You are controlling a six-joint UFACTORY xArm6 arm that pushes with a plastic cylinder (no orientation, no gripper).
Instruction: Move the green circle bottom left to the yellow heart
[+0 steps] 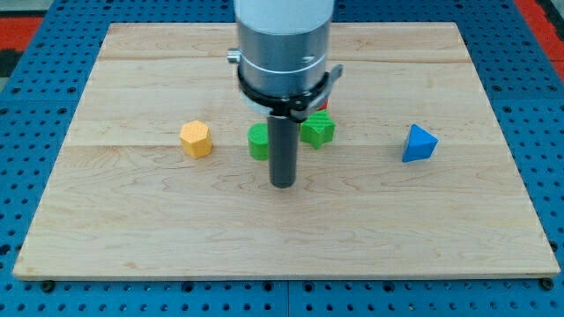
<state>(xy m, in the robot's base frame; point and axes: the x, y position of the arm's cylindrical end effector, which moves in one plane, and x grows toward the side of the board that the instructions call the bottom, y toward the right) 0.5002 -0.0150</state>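
The green circle (258, 142) sits near the board's middle, partly hidden by my rod. My tip (282, 184) rests on the board just below and to the right of it, close to touching. A green star-shaped block (318, 129) lies to the right of the rod. A yellow block (196, 139) with a faceted, hexagon-like shape lies to the left of the green circle. No yellow heart can be made out as such.
A blue triangle block (419, 143) lies at the view's right. A red block (322, 105) peeks out behind the green star, mostly hidden by the arm. The wooden board (132, 229) sits on a blue pegboard.
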